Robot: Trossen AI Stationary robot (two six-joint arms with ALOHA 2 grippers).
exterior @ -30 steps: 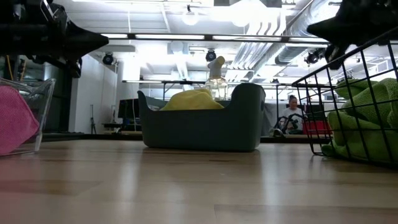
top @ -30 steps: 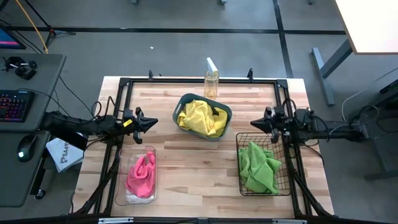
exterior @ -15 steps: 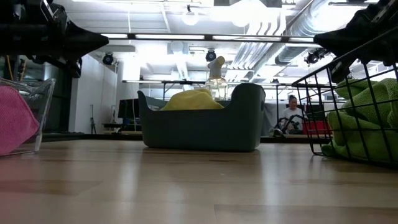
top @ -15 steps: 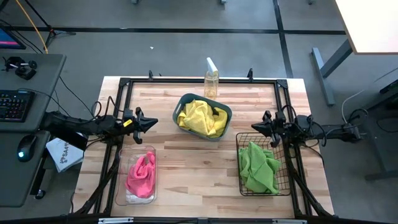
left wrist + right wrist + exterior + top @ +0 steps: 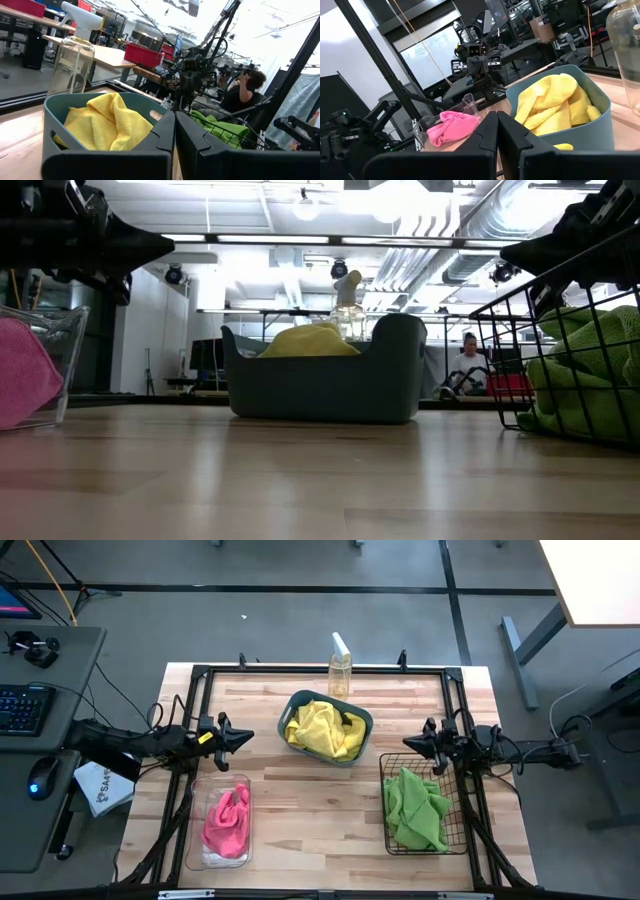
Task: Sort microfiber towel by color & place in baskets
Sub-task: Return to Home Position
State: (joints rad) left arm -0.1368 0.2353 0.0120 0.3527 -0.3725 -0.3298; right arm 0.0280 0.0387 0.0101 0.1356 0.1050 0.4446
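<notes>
Overhead, both arms reached in from the table's sides at about mid-depth. The left gripper hung just behind the back edge of the clear tub, its fingers pressed together and holding nothing. The right gripper hung just behind the back edge of the black wire basket, its fingers likewise flat against each other and empty.

The pink towel lay in the clear tub at the front left of the table, close beside the left frame rail. The green towel filled the wire basket at the front right, hard by the right rail. The yellow towel sat in the teal tub, centred toward the back, between the two gripper tips and apart from both. A spray bottle stood at the back edge, just behind the teal tub. Bare wood ran wide between the clear tub and the wire basket.
</notes>
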